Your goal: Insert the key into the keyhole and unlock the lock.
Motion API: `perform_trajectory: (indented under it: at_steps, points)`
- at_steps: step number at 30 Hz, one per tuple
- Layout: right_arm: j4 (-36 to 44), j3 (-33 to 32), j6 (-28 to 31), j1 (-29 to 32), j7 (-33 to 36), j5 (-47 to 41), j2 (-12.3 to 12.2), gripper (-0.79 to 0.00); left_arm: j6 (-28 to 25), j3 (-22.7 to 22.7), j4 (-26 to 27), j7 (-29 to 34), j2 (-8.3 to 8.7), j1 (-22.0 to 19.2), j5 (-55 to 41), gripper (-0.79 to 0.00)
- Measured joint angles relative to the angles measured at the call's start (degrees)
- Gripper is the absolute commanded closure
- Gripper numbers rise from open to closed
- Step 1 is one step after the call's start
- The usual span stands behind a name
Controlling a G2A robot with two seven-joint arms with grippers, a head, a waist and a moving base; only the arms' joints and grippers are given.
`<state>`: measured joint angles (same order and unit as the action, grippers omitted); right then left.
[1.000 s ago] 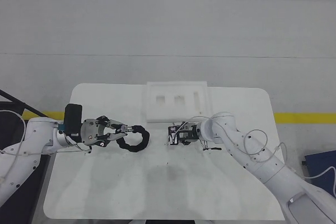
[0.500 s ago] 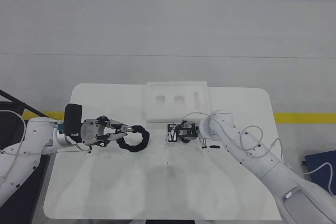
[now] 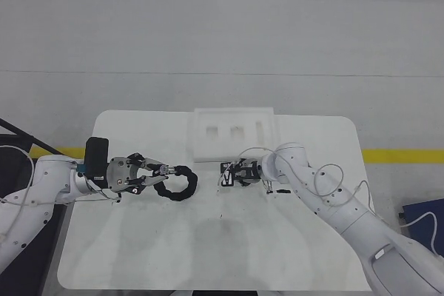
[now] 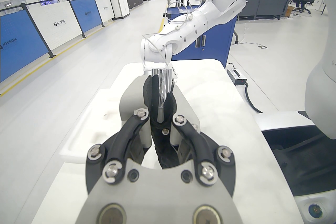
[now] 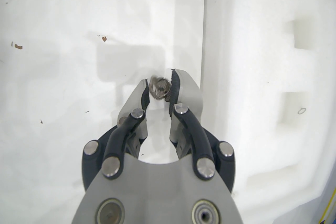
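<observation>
A black cable lock (image 3: 179, 185) curls into a loop at the table's left centre. My left gripper (image 3: 164, 172) is shut on it. From the left wrist, the lock's black body (image 4: 163, 151) and silver cylinder (image 4: 160, 88) sit between the fingers of the left gripper (image 4: 157, 104), pointing toward the other arm. My right gripper (image 3: 224, 177) hovers a short way to the right of the lock, facing it. It is shut on a small silver key (image 5: 159, 88), whose round head sits between the pads of the right gripper (image 5: 158, 89) above the white tabletop.
A white foam tray (image 3: 233, 133) with several recesses lies at the table's back edge, and its wall (image 5: 262, 51) stands close beside the right gripper. A small dark fitting sits on the right arm. The white table (image 3: 207, 244) has bare room at the front.
The right gripper with the key has edged slightly left toward the lock, and its arm has shifted. The left arm and lock have stayed still.
</observation>
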<state>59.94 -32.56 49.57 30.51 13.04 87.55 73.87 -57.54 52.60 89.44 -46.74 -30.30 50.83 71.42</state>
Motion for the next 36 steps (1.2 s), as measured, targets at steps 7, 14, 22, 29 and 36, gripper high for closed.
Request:
perform_trajectory:
  at_steps: [7, 14, 22, 29, 36]
  points:
    - [1.9, -1.1, 0.5, 0.9, 0.8, 0.9, -0.4, 0.000, 0.0, 0.0, 0.0, 0.0, 0.00, 0.0, 0.0, 0.000]
    - [5.7, -4.4, 0.3, 2.7, 2.7, -2.1, -1.2, -0.009, 0.0, 0.0, 0.0, 0.0, 0.00, 0.0, 0.0, 0.000]
    - [9.8, -6.0, -2.6, 4.9, 5.6, -2.9, -1.4, -0.169, 0.0, 0.0, 0.0, 0.0, 0.00, 0.0, 0.0, 0.000]
    - [8.6, -4.4, -4.3, 4.4, 4.5, -1.6, -0.3, -0.200, 0.0, 0.0, 0.0, 0.0, 0.00, 0.0, 0.0, 0.000]
    - [5.1, -3.0, -6.1, 2.3, 3.4, -0.3, 1.2, -0.219, 0.0, 0.0, 0.0, 0.0, 0.00, 0.0, 0.0, 0.000]
